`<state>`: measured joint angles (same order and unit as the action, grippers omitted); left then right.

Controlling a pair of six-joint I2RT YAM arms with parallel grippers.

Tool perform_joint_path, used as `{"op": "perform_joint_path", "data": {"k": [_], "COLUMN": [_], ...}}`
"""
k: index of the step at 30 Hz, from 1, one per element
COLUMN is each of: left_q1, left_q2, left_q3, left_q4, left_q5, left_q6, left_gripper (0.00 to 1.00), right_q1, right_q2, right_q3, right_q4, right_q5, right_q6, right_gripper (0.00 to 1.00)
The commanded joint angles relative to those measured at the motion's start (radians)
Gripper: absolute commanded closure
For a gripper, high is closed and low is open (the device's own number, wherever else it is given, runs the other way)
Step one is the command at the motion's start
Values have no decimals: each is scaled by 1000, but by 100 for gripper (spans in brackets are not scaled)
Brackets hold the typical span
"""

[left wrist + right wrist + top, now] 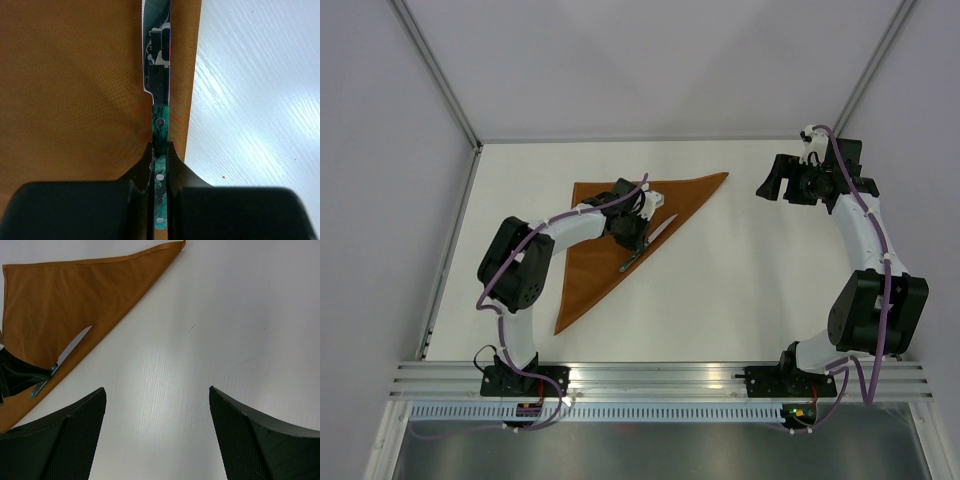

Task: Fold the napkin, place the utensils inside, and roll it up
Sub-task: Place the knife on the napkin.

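**One napkin, one knife, two grippers: left gripper clamping the knife over the napkin's long edge**

One napkin is lying flat on the white table, showing as a single rust-orange triangle. Its long edge is running from its far right corner down to its near left tip.

One knife is sitting over the napkin, just inside that long edge and running parallel to it. The blade is pointing toward the napkin's far right corner. In the left wrist view the silver blade is mirroring the gripper above it, and a narrow strip of cloth is showing between the knife and the bare table. Whether the knife is resting on the cloth or hanging just above it, the views are not showing.

The left gripper is reaching in over the napkin, its two fingers pressing together on the knife's dark green handle, with part of the handle showing behind the fingertips.

The right gripper is hovering off the napkin, beyond its far right corner, over bare table. Its fingers are standing wide apart and holding nothing.
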<state>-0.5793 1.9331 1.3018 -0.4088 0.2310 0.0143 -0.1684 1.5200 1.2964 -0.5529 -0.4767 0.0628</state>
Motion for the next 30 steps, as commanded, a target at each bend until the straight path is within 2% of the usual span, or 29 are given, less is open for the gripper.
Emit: {"op": "perform_joint_path", "data": {"k": [1, 15, 18, 19, 24, 30], "left_q1": [-4, -4, -4, -4, -4, -4], "left_q2": [10, 24, 20, 20, 15, 7], "left_q3": [-7, -18, -19, -19, -16, -12], "left_q4": [36, 45, 45, 45, 45, 45], "left_q5": [27, 37, 37, 37, 39, 42], "left_q6": [-31, -42, -43, -45, -47, -48], "left_gripper": [98, 98, 93, 88, 77, 69], "right_q1": [0, 0, -2, 0, 0, 0], "right_q2": [6, 9, 11, 9, 11, 9], "right_q3": [0, -3, -3, -5, -5, -3], "right_q4": [7, 8, 8, 8, 8, 8], "right_q5": [16, 24, 24, 24, 24, 24], "right_q6": [6, 6, 6, 6, 6, 5], "right_gripper": [12, 11, 12, 11, 11, 12]}}
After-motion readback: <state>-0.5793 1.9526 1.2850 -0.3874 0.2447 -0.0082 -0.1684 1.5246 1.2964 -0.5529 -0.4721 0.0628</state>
